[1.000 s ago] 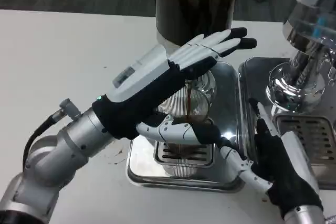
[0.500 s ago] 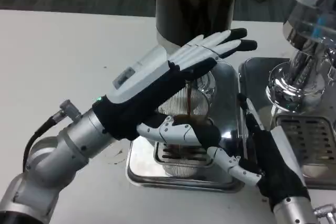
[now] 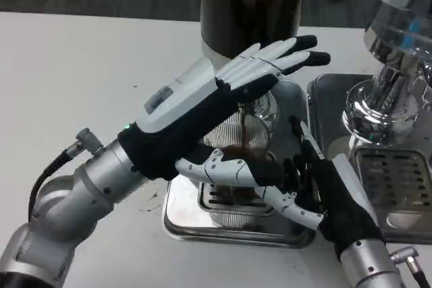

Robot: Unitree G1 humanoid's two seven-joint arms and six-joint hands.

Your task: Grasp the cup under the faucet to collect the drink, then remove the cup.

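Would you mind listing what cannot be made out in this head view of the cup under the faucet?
- The faucet itself: hidden under the left hand.
- How full the cup is: the left hand covers most of it.
- Whether the right hand touches the cup: its fingers overlap the left hand's there.
- The top of the dark dispenser: cut off by the upper edge.

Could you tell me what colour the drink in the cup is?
Dark brown, seen in the head view inside the cup.

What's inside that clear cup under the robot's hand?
A dark brown drink fills the lower part of the cup. The left hand covers part of the cup and the faucet above.
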